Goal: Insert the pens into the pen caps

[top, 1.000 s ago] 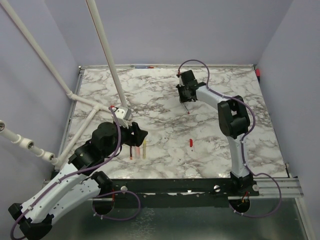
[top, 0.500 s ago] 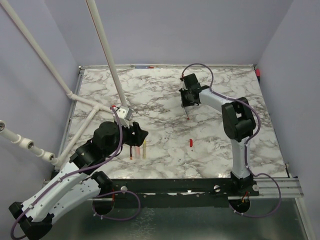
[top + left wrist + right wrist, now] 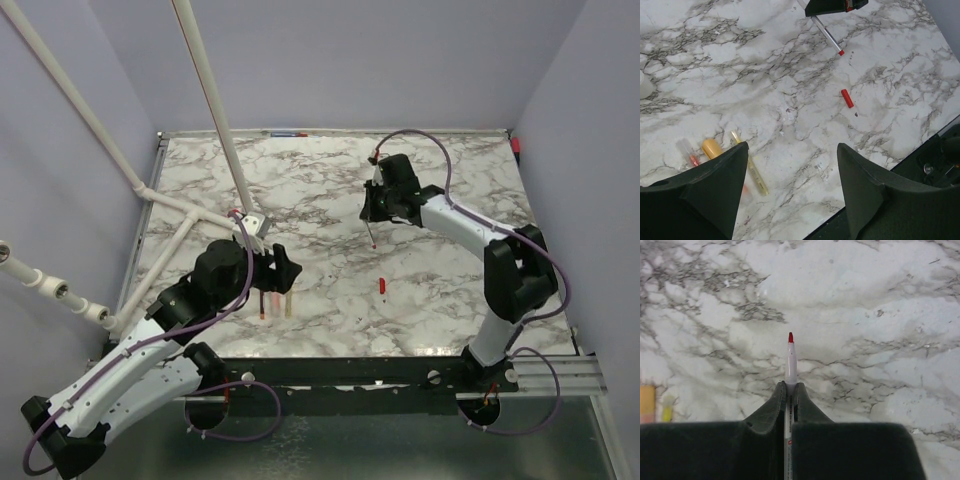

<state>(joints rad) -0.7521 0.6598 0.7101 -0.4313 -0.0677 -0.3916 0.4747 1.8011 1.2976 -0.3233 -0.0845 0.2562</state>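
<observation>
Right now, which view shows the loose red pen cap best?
Left wrist view: the red pen cap lies clear and unblocked. Top external shows only a tiny red mark; right wrist does not show it.

The left arm lies low and reaches forward, and the left hand (image 3: 283,268) has its jaws wide apart. The right arm stretches inward, elbow bent; the right hand (image 3: 372,213) points down, pinched tight on a red-tipped pen (image 3: 371,235).

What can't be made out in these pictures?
- Right wrist view: most of the red-tipped pen, hidden inside the shut right hand.
- Left wrist view: the pale pen, near end covered by the left hand.
- Top view: the red cap, too small for its open end.
</observation>
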